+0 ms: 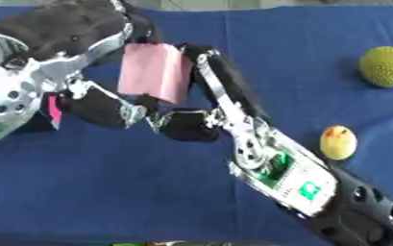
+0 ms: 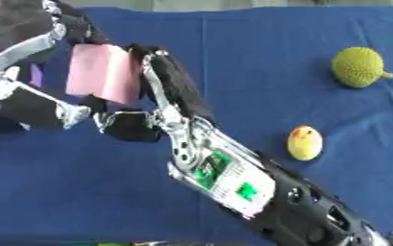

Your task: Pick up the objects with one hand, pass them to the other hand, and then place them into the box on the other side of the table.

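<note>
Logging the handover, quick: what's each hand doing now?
Left hand: fingers on the pink block, grip cannot be told.
Right hand: curled round the pink block.

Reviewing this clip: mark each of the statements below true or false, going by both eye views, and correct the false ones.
1. Both hands meet at the pink block. True: the left hand and right hand flank it.
2. The pink block lies flat on the blue cloth. False: it is held up between the hands.
3. A bumpy yellow-green fruit sits at the far right. True.
4. The small yellow-orange fruit is in the right hand. False: it lies on the cloth, apart from the arm.
</note>
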`<move>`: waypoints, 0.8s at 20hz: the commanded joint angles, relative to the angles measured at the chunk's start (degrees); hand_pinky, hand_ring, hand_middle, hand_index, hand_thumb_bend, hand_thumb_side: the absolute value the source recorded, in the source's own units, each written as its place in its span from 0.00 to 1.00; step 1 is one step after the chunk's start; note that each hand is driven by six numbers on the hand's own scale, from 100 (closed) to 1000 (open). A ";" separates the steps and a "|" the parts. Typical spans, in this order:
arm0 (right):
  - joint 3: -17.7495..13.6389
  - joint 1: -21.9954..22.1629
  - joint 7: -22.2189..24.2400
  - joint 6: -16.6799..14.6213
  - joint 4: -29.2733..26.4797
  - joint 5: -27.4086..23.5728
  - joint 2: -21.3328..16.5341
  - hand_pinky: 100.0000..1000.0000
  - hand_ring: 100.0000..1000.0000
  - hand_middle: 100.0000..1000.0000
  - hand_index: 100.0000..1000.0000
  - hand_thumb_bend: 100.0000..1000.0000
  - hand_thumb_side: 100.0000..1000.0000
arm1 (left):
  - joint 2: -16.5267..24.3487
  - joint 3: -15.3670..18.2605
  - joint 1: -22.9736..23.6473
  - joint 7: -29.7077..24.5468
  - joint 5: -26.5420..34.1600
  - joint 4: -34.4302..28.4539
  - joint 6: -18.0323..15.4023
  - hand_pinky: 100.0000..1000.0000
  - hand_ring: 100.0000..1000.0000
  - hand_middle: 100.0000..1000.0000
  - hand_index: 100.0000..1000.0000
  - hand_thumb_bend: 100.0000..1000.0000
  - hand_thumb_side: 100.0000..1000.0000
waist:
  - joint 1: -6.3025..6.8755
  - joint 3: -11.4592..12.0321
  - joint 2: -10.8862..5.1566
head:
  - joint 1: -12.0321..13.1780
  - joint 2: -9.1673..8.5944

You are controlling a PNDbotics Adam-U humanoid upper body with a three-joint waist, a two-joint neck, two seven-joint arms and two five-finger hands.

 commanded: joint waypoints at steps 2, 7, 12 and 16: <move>0.09 -0.44 -0.17 -0.03 -1.95 0.56 -0.28 0.77 0.42 0.35 0.62 0.00 0.00 | 0.84 0.50 -0.45 -0.47 0.59 0.36 2.16 0.72 0.56 0.41 0.56 0.07 0.08 | 0.10 0.03 -1.09 | 0.18 -0.13; 0.19 -0.42 0.97 -0.84 -1.95 2.03 -0.43 0.79 0.50 0.45 0.71 0.00 0.00 | 1.06 0.60 -0.03 1.04 0.98 0.36 3.01 0.67 0.50 0.32 0.46 0.00 0.02 | 0.03 -0.07 -1.14 | 0.17 -0.06; 0.55 -0.38 4.46 -2.00 -1.95 5.10 -0.59 0.82 0.63 0.60 0.86 0.05 0.00 | 1.34 0.36 0.28 1.98 1.16 0.36 3.31 0.66 0.48 0.27 0.39 0.01 0.00 | 0.05 -0.19 -1.14 | 0.25 0.07; 0.35 -0.33 7.70 -2.38 -1.95 7.47 -0.74 0.84 0.69 0.66 0.91 0.10 0.00 | 1.79 0.20 0.67 1.92 0.52 0.36 3.02 0.66 0.46 0.24 0.36 0.09 0.00 | 0.11 -0.33 -1.18 | 0.37 0.07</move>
